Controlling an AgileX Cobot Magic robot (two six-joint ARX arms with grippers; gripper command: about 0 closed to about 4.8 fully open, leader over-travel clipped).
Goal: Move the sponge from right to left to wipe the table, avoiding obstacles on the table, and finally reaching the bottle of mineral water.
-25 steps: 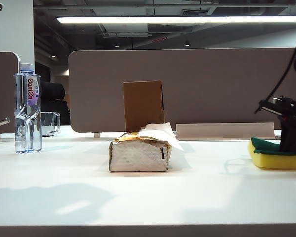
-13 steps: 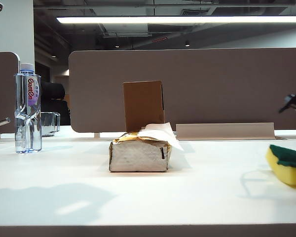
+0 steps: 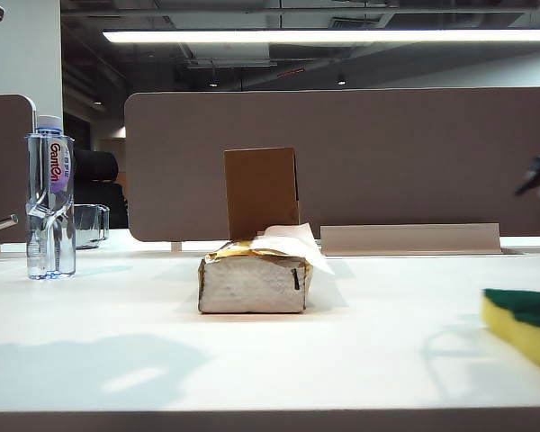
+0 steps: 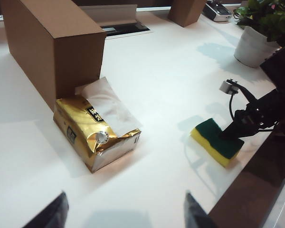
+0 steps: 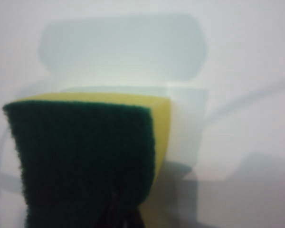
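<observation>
The sponge (image 3: 522,326), yellow with a dark green top, hangs tilted just above the white table (image 3: 252,360) at the exterior view's right edge. My right gripper (image 4: 232,133) is shut on the sponge (image 4: 217,141), pinching its green layer. In the right wrist view the sponge (image 5: 85,156) fills the lower left, with the right gripper (image 5: 118,216) dark below it. My left gripper (image 4: 127,211) stands open over bare table near the gold tissue pack (image 4: 96,137). The tissue pack (image 3: 252,281) and upright brown box (image 3: 261,191) stand mid-table. The bottle of mineral water (image 3: 50,202) stands far left.
A glass cup (image 3: 90,225) sits behind the bottle. A grey divider panel (image 3: 387,153) closes the back. A potted plant (image 4: 261,28) and a second brown box (image 4: 185,10) stand beyond the sponge. The table's edge (image 4: 256,180) runs close to the sponge.
The sponge has been lifted and carried nearer the exterior camera and towards the right edge. The right arm has mostly left that view. The left arm has kept still.
</observation>
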